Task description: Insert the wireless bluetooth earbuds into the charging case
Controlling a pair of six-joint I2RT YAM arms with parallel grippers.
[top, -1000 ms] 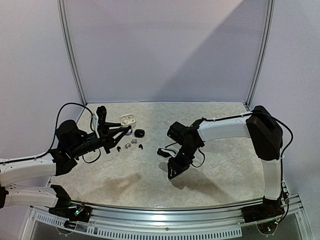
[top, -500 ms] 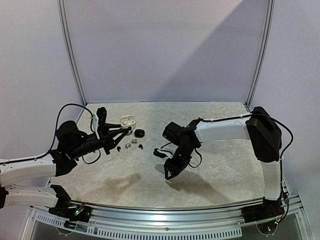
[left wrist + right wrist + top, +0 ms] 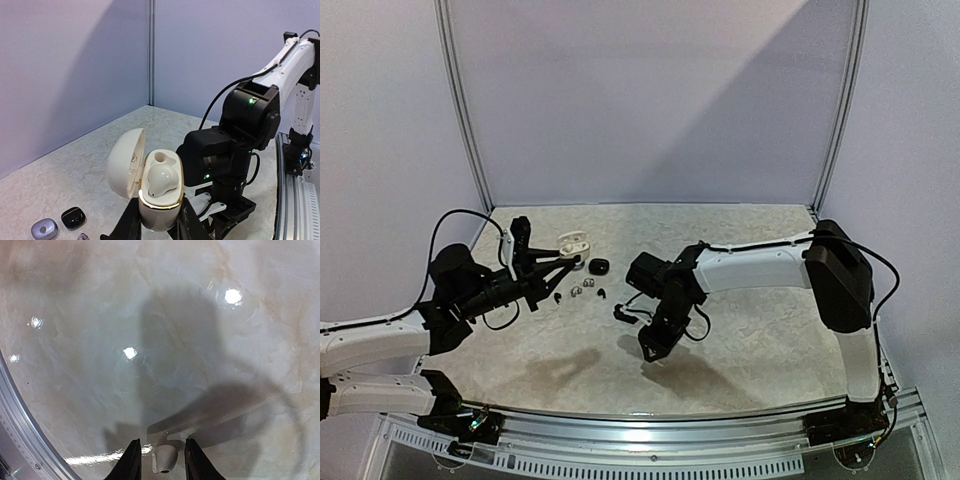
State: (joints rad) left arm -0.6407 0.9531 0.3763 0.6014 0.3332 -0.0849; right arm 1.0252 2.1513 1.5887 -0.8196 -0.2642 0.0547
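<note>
**Change.** The right gripper (image 3: 650,347) has moved left across the table (image 3: 760,340), closer to the left gripper (image 3: 160,222). The left gripper and its load have stayed in place, and so have the loose earbuds (image 3: 578,291).

**Left gripper.** It is closed on the base of the white case (image 3: 159,200), which it holds upright above the table. The lid (image 3: 125,162) stands open to the left. A seated earbud (image 3: 162,179) fills the near socket. The far socket (image 3: 160,157) shows as a hole.

**Right gripper.** The jaws are partly open around an earbud (image 3: 164,457), a white one, on the table and apart from the white case.

**Room.** Bare table lies to the right of the right gripper. The rail (image 3: 20,430) at the near edge crosses the lower-left corner of the right wrist view. The loose earbuds and a black case (image 3: 599,266) lie on the table between the two grippers, near the left one.

**Hidden.**
- In the left wrist view the right arm (image 3: 240,140) blocks the table behind the white case.
- A grey item (image 3: 43,228) and a black item (image 3: 73,217) at lower left are too small to tell whether each is a case or an earbud.
</note>
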